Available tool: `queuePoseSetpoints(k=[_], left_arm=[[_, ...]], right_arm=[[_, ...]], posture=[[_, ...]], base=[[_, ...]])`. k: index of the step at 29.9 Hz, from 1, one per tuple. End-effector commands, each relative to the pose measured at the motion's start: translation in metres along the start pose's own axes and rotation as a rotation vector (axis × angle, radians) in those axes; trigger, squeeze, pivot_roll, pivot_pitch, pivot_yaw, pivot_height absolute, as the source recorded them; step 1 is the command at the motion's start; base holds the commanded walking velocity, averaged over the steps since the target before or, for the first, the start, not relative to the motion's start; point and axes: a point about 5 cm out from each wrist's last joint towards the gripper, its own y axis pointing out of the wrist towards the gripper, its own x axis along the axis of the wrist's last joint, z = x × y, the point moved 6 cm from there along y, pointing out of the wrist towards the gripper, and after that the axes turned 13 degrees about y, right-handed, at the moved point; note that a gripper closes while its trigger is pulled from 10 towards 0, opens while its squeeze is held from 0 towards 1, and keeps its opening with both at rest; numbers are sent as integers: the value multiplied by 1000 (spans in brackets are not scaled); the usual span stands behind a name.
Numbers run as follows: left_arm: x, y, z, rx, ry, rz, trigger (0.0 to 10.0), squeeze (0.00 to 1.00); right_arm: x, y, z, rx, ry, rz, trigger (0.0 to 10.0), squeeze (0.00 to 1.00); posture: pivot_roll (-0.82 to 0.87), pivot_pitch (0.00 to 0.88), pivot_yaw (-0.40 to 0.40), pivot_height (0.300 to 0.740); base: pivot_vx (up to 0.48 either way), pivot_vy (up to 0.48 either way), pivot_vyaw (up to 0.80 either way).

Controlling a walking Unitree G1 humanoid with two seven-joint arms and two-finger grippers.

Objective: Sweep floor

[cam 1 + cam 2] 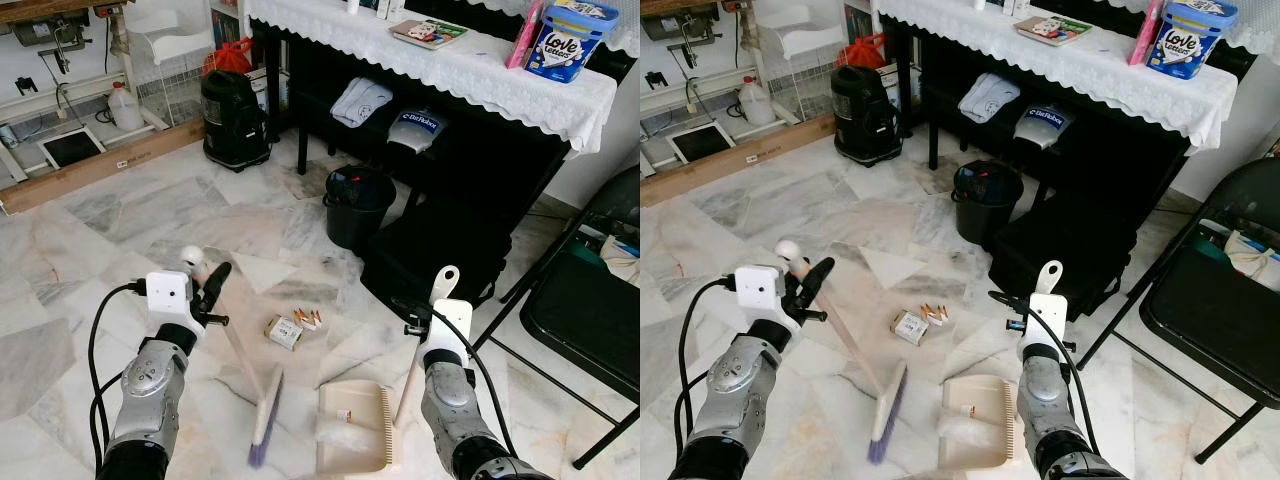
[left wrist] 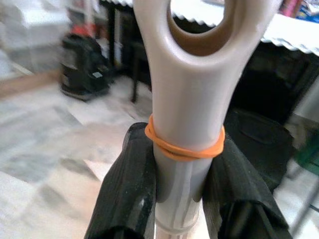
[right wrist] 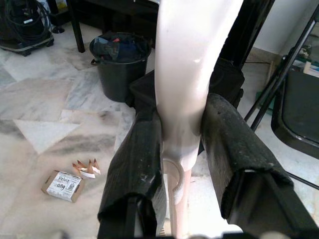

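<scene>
The left gripper (image 1: 210, 290) clamps the broom (image 1: 262, 420), its handle running 11 to 5 o'clock, bristles down. The right gripper (image 3: 182, 149) clasps the dustpan (image 1: 352, 430) handle, upright.

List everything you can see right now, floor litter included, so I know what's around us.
broom: 1, purple bristles, left of dustpan
dustpan: 1, beige, on floor, scrap inside
small box: 1, tan, on floor
torn wrappers: few, orange, beside box
bin: 1, black, by table
vacuum: 1, black
tub: 1, blue, on white tablecloth
folding chair: 1, black, right side
left claw: shut on broom handle
right claw: shut on dustpan handle
</scene>
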Motion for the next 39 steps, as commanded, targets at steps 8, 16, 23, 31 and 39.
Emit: queuePoseSetpoints(k=[8,16,23,31,39], left_arm=[[-6,-2,-15,-119,-176,53,10000,0],[8,1,-6,-91,-234,9,10000,0],[26,1,19,81,-116,-79,10000,0],[39,0,26,179,-54,-140,10000,0],[36,0,18,191,29,-141,10000,0]], right_arm=[[-7,0,0,-3,-2,40,10000,0],[-5,1,0,-4,7,40,10000,0],[2,5,4,19,33,22,10000,0],[5,5,8,43,57,12,10000,0],[25,9,16,85,121,-66,10000,0]], posture=[[4,51,-102,740],[10,53,-101,740],[12,42,-100,740],[15,21,-103,740],[5,0,-104,740]], base=[[0,0,0],[0,0,0],[0,0,0],[0,0,0],[0,0,0]])
